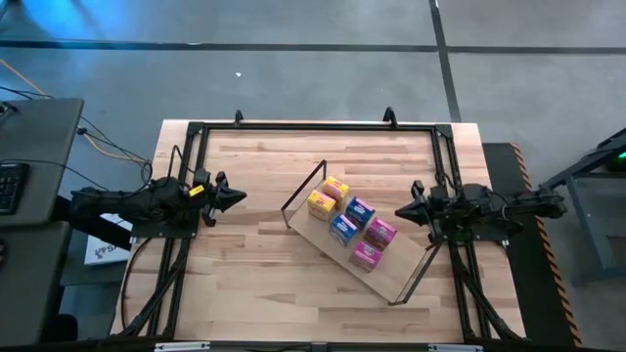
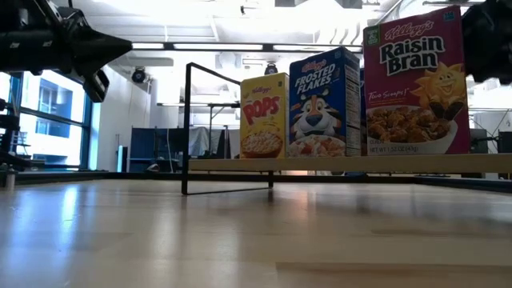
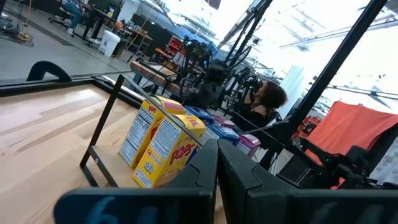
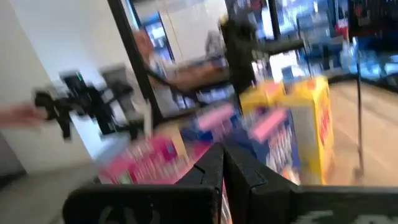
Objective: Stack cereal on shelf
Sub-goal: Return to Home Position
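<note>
The six cereal boxes [image 1: 350, 221] are standing upright on the shelf [image 1: 391, 277], lining up in two rows of three. The yellow pair [image 1: 328, 195] is at one end, the blue pair [image 1: 351, 219] in the middle and the pink pair [image 1: 373, 244] at the other end, each box just beside its neighbour. By their look they are handling as light, hollow cardboard: stiff along the edges, giving way on the broad faces if squeezed hard, a little slick on the printed skin. Being tall and thin, they are probably tipping easily, so a hold across the narrow sides, above the middle, is looking safest. None is needing it now; the stacking is looking finished.

The shelf is lying slantwise on the table [image 1: 254, 274], its black wire frame [image 1: 304, 185] rising at the yellow end. The left claw [image 1: 238, 197] is hovering over the table's left side, well apart from the shelf, fingers pressed together on nothing. The right claw [image 1: 399, 212] is hovering near the pink end, likewise pressed together and carrying nothing.

The table is smooth pale wood, catching the light in the low view. Grey floor [image 1: 293, 78] is showing around it, with a keyboard [image 1: 10, 186] off to the left. The left wrist view is showing a person [image 3: 268, 96] beyond the table.
</note>
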Robot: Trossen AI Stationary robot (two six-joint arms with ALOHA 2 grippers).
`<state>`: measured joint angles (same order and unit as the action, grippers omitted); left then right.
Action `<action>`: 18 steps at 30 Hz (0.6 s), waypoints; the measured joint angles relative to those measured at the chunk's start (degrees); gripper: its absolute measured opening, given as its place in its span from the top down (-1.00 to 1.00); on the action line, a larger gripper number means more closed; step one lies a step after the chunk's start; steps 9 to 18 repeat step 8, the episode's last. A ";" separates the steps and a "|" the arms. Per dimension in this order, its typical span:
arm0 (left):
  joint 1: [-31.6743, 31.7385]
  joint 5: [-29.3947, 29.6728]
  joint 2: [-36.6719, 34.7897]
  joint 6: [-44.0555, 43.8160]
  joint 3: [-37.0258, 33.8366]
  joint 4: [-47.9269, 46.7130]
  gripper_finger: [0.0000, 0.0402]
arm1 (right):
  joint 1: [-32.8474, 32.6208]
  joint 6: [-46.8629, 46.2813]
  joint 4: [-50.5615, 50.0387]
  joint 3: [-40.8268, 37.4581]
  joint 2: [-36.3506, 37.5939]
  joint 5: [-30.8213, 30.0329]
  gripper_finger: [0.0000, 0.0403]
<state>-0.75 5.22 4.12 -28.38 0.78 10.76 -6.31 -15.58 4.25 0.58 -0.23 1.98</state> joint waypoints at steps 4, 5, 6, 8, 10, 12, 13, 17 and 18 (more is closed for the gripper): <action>0.00 -0.03 0.02 0.00 0.00 -0.80 1.00 | 0.00 2.97 -3.23 0.00 -0.24 0.08 1.00; 0.00 -0.05 0.00 0.02 0.00 -0.71 1.00 | 0.00 3.60 -3.23 0.00 -0.20 0.03 1.00; 0.00 -0.03 0.00 0.02 0.00 -0.73 1.00 | 0.00 3.92 -3.25 0.00 -0.20 -0.24 1.00; 0.00 -0.04 0.00 0.01 0.00 -0.77 1.00 | 0.00 4.00 -3.38 0.00 -0.26 -1.24 1.00; 0.00 -0.04 0.00 0.01 0.00 -0.77 1.00 | 0.00 4.00 -3.38 0.00 -0.26 -1.24 1.00; 0.00 -0.04 0.00 0.01 0.00 -0.77 1.00 | 0.00 4.00 -3.38 0.00 -0.26 -1.24 1.00; 0.00 -0.04 0.00 0.01 0.00 -0.77 1.00 | 0.00 4.00 -3.38 0.00 -0.26 -1.24 1.00; 0.00 -0.04 0.00 0.01 0.00 -0.77 1.00 | 0.00 4.00 -3.38 0.00 -0.26 -1.24 1.00; 0.00 -0.04 0.00 0.01 0.00 -0.77 1.00 | 0.00 4.00 -3.38 0.00 -0.26 -1.24 1.00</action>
